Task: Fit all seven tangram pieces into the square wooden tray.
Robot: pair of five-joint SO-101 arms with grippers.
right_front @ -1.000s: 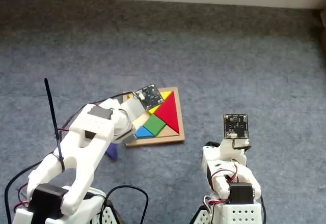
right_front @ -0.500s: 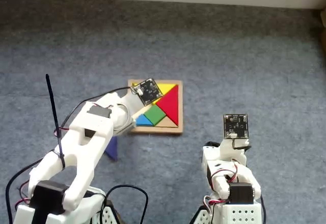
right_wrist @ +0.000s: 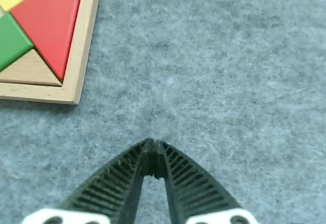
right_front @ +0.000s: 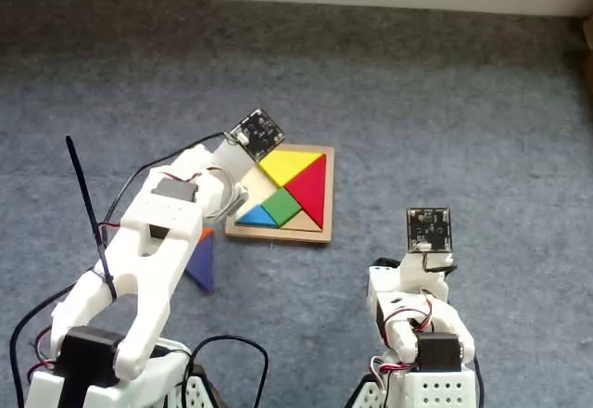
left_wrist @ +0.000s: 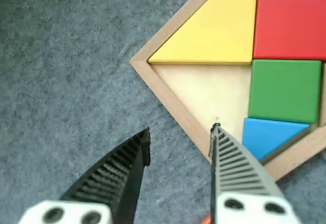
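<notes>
The square wooden tray (right_front: 329, 195) lies mid-tabletop on grey carpet (right_front: 445, 102), its far-left corner hidden under the left arm. It holds a yellow triangle (right_front: 289, 164), a red triangle (right_front: 311, 190), a green square (right_front: 281, 208) and a blue triangle (right_front: 253, 216). Off its near-left corner lies a purple triangle (right_front: 201, 264). Beside that is an orange piece (right_front: 206, 235), perhaps another triangle, mostly covered by the arm. The left gripper (left_wrist: 181, 130) gapes over the tray's rim. The right gripper (right_wrist: 153, 143) is pinched closed, empty, over carpet.
</notes>
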